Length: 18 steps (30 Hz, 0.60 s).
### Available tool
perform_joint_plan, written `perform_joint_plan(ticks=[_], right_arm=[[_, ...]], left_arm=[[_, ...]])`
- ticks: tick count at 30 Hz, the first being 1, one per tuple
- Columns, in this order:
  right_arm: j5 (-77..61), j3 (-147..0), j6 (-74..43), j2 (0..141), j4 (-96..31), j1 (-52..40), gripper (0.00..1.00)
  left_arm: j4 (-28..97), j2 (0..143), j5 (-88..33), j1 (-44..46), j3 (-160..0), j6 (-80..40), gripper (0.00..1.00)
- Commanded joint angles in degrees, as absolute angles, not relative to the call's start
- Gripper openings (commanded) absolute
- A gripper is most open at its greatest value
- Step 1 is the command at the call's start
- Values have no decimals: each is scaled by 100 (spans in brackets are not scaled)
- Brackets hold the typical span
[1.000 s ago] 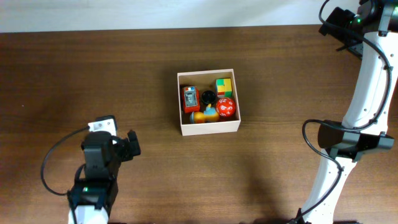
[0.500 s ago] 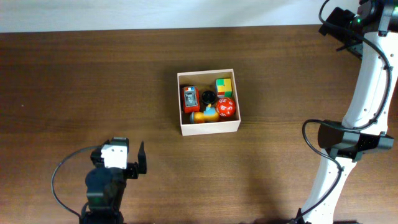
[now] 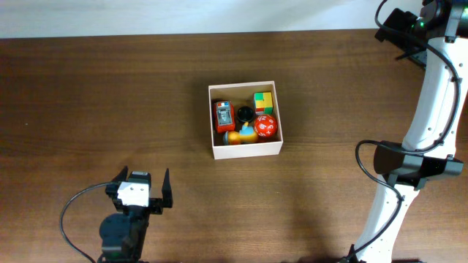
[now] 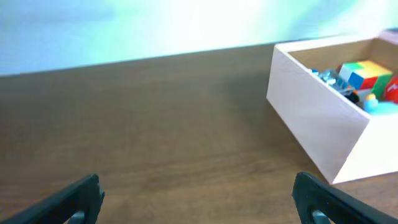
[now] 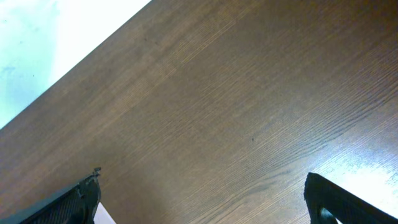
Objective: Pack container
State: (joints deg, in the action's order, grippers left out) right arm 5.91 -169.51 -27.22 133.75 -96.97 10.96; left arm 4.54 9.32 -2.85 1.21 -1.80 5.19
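Note:
The container [image 3: 246,150], a square white-walled box, sits mid-table and holds several small toys: a red one [image 3: 224,115], a green-and-yellow cube [image 3: 263,101], a red ball [image 3: 265,127] and an orange-and-blue piece [image 3: 240,135]. My left gripper [image 3: 143,183] is near the table's front edge, well to the left of the box, open and empty. In the left wrist view the container [image 4: 311,118] lies ahead to the right, beyond the wide-apart fingers [image 4: 71,200] of the left gripper [image 4: 196,208]. My right gripper [image 3: 393,28] hangs high at the far right corner. In its wrist view the right gripper [image 5: 202,208] is open over bare wood.
The dark wooden table [image 3: 110,95] runs to a white wall at the back. The right arm's white links and black cable [image 3: 409,157] stand along the right side. A small white corner [image 5: 102,216] shows by the right gripper's left finger.
The left arm has drawn back toward the front edge and turned left, so that it faces straight forward. The right arm and the toys have not moved.

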Motion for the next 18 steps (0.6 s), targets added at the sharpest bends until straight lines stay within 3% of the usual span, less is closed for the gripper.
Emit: perform_joint_plan(ticks=[1, 18], right_arm=[[598, -17054, -2792, 13172, -9730, 1129, 99], [598, -17054, -2792, 13172, -9730, 1129, 99]], left_arm=[[471, 528, -366, 132, -67, 637, 99], [473, 30, -279, 132, -67, 633, 99]])
